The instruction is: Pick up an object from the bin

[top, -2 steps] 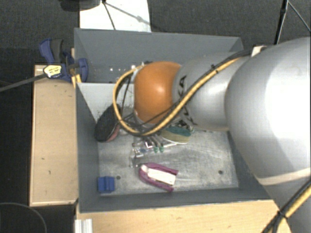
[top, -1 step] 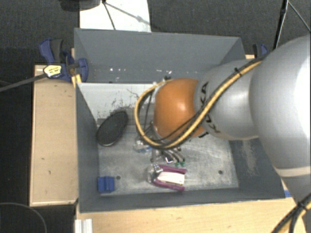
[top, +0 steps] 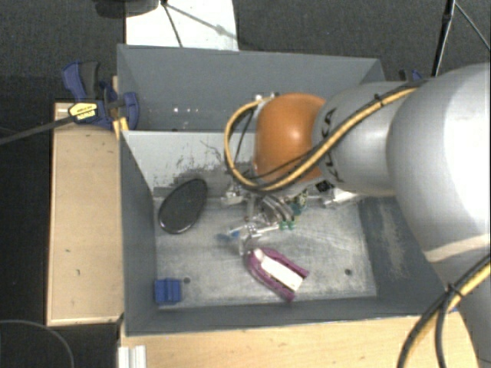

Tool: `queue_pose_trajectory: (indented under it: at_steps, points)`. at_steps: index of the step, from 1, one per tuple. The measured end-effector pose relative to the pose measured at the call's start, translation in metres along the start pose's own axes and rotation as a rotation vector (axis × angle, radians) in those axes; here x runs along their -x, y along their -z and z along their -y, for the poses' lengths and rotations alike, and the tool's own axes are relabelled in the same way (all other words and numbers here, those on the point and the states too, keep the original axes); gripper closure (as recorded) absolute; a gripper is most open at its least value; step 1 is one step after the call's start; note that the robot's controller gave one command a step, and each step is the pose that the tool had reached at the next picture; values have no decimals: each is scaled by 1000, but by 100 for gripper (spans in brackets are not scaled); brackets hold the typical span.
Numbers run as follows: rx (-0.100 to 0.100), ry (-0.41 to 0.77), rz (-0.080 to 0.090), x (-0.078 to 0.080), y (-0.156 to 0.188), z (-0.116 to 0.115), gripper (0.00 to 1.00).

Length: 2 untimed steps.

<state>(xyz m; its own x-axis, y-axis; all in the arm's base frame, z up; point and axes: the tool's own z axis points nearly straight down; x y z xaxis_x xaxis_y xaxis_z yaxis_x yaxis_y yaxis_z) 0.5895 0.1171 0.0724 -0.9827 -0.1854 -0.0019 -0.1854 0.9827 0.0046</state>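
My gripper (top: 257,225) hangs low over the middle of the bin floor, below the arm's orange cover. Just in front of it lies a purple object with a white end (top: 275,271), slanting toward the bin's front. A small blue piece (top: 227,237) sits right beside the gripper on its left. A black oval thing (top: 182,205) rests further left, against the bin's left slope.
A small blue block (top: 167,290) lies in the front left corner. Something white (top: 343,198) peeks out under the arm at the right. The bulky arm covers the bin's back right part.
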Motion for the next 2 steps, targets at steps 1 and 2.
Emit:
queue_pose_trajectory:
  at_steps: [1, 2]
  points:
    - [-1, -94, 12, -28, 2, 13, 0]
    - [-2, -94, 19, -25, 4, 14, 100]
